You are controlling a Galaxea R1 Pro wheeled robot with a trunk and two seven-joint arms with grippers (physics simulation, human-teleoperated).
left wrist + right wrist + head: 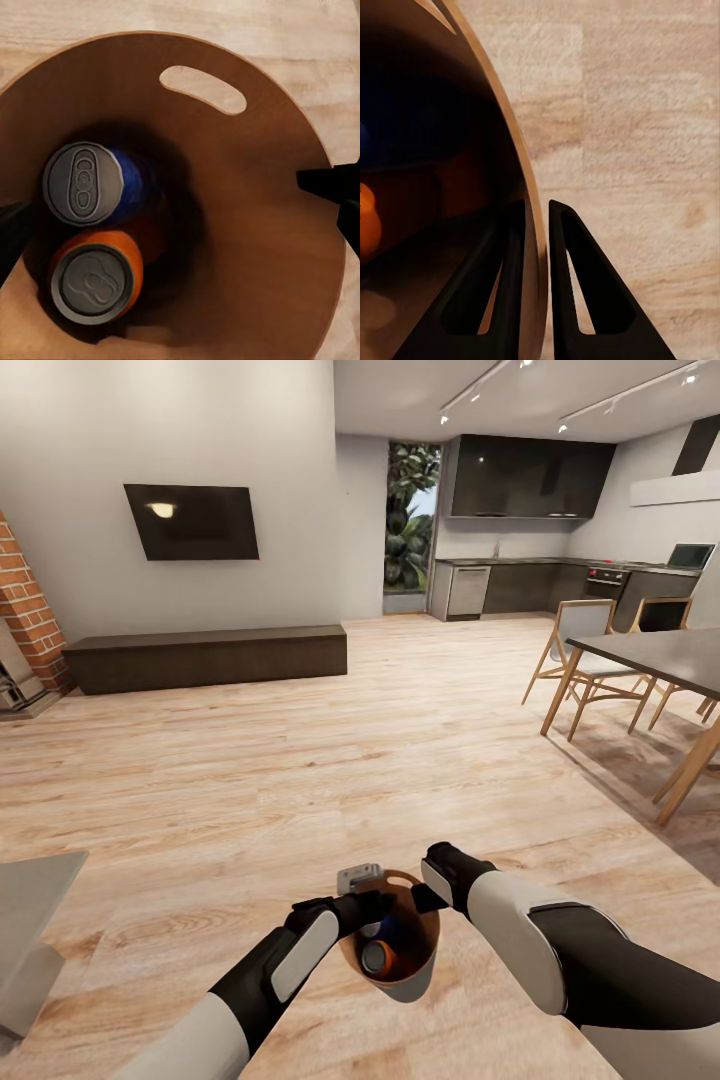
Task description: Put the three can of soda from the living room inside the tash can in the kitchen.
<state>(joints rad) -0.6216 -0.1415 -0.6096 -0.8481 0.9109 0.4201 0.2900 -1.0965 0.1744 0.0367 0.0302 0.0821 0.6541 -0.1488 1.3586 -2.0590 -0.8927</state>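
- Your right gripper (534, 289) is clamped on the tash can (400, 960) wall, one finger each side.
- Your left gripper (180, 214) is spread wide over the bin's mouth.
- Inside: two cans side by side, one orange can of soda (96, 276), one blue can (94, 184).
- The kitchen (530, 550) lies far ahead across the wood floor (380, 740).

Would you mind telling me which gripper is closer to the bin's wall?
Right. The right gripper pinches the bin wall between its fingers; the left gripper hovers over the bin's opening, above the cans.
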